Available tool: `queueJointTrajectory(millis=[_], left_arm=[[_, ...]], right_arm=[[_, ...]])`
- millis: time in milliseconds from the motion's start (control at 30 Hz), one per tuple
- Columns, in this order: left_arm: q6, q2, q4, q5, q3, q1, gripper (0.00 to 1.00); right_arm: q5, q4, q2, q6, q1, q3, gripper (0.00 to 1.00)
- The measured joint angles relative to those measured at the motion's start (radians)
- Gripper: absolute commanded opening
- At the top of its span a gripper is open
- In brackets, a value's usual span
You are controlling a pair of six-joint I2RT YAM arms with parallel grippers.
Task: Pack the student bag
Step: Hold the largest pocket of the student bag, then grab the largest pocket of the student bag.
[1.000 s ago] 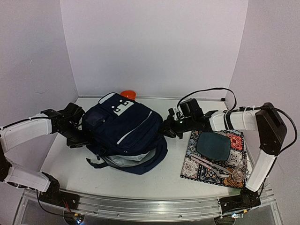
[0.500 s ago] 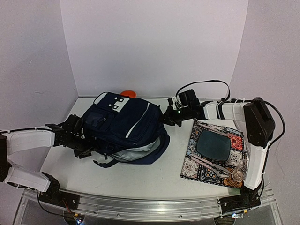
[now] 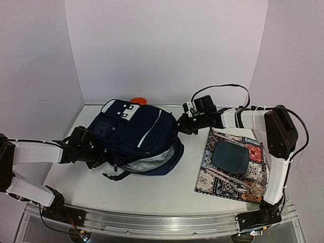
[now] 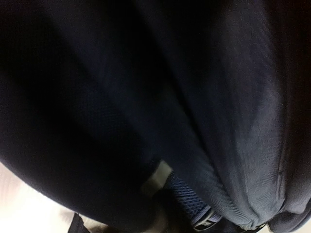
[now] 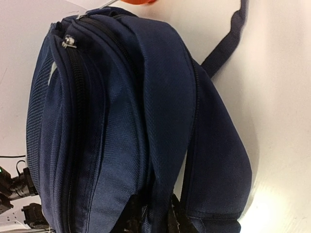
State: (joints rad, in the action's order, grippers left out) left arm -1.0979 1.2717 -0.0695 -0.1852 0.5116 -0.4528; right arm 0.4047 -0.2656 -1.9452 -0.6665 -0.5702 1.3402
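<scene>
Both my hands at the student bag, one on each side.

The student bag (image 3: 134, 134) lies on the table (image 3: 167, 192), left of the middle, front pocket up, with grey lining (image 3: 147, 164) showing along its near edge. My left hand (image 3: 96, 153) is pressed low against the bag's left side; its own camera sees mostly dark navy fabric right up close, so I cannot tell whether that hand is open or closed. My right hand (image 3: 181, 126) sits at the bag's far right edge, its camera looking along the zipped side and a black strap (image 5: 226, 43); I cannot tell its state either, nor whether it has hold of any fabric. An orange thing (image 3: 138, 100) peeks out just behind the bag. To the right, apart from the bag, a patterned mat (image 3: 206, 177) carries a dark rounded tray (image 3: 230, 156).
</scene>
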Motion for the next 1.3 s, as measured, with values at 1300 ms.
queueJointTrajectory(millis=[1300], left_arm=[[-0.339,-0.006,0.052,0.006,0.057,-0.123,0.00]], right_arm=[[-0.387,0.054,-0.170,0.020,-0.631,0.182,0.42]])
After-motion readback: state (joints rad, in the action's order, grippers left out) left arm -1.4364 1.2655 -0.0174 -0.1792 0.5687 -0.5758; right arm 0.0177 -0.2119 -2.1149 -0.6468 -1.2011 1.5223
